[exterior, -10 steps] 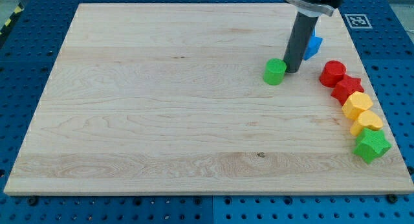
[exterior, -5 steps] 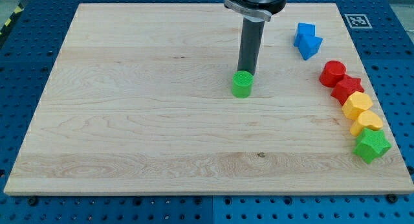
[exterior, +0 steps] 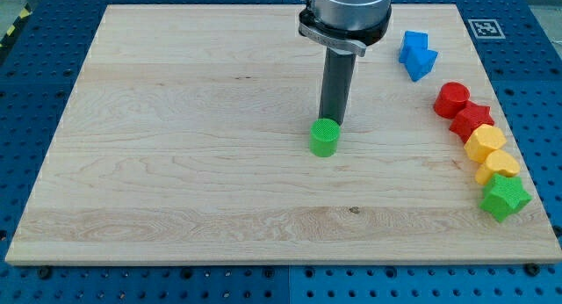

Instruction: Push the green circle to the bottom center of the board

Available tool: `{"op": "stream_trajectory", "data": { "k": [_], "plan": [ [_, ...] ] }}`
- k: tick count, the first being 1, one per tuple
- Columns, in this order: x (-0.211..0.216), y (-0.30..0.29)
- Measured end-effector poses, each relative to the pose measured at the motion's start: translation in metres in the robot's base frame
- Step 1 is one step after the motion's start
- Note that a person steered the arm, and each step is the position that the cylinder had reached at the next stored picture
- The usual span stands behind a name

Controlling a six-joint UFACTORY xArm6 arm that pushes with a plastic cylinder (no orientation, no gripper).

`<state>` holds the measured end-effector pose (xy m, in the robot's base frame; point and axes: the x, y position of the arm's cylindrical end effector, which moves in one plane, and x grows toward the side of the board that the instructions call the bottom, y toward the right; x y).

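The small green circle block (exterior: 324,137), a short ribbed cylinder, stood upright on the pale wooden board (exterior: 176,163), a little right of the board's middle and well above its bottom edge. Directly behind it, toward the view's top, my tip (exterior: 330,123) sat against or just beside the block's upper rim; the block hid the very end of the dark rod, so actual contact could not be made out. The rod carried no fingers or jaws, so there was nothing to open, close or grip with. Its grey metal mount (exterior: 345,14) was cut off by the view's top edge. To the view's upper right, well apart from the green circle, two blue blocks (exterior: 417,54) lay pressed together, their exact shapes hard to read. Down the board's right side ran a close curved row: a red cylinder block (exterior: 451,99), a red star-shaped block (exterior: 471,119) touching it, then two yellow blocks (exterior: 490,155) whose outlines were hard to tell, and a green star-shaped block (exterior: 504,197) at the lower end, near the board's right edge. The board rested on a blue perforated table (exterior: 35,93), and a black-and-white marker tag (exterior: 482,27) lay just off the board's top right corner.
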<state>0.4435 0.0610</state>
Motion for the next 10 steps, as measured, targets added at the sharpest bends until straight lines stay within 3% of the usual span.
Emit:
{"op": "stream_trajectory", "data": {
  "k": [3,5,10],
  "plan": [
    [0.016,-0.001],
    [0.050,0.000],
    [0.071,-0.010]
  ]
}}
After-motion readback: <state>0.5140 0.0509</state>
